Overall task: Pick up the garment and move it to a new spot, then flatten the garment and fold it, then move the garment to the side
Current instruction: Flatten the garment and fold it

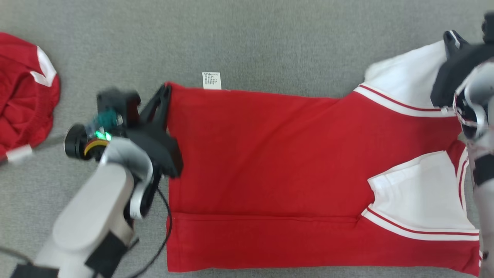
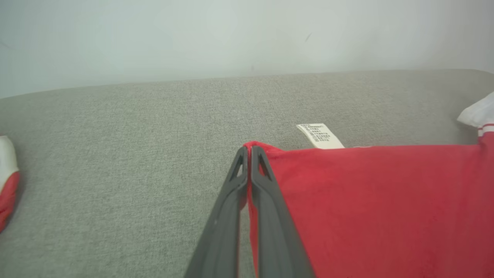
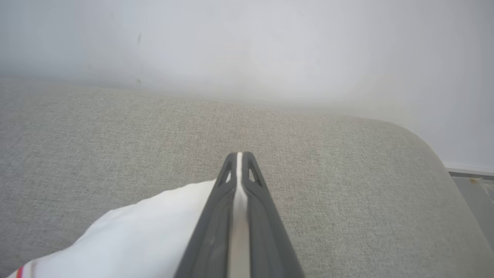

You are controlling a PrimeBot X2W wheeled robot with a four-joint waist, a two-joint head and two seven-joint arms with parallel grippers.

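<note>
A red garment [image 1: 270, 162] with white sleeves and red-striped trim is spread out with its far edge held up off the grey surface, its near part folded over along a crease. My left gripper [image 1: 166, 89] is shut on the garment's far left corner [image 2: 254, 148], beside a white care label [image 1: 211, 80] [image 2: 319, 136]. At the far right my right gripper [image 1: 450, 38] is shut on the edge of the white sleeve [image 1: 409, 73] [image 3: 127, 235]; white fabric shows between the fingers [image 3: 224, 216].
A second red and white garment [image 1: 23, 100] lies bunched at the left edge, also seen as a red and white lump [image 2: 7, 185]. The grey surface [image 1: 270, 42] ends at a pale wall [image 3: 247, 46], with a rounded corner [image 3: 436, 154] to the right.
</note>
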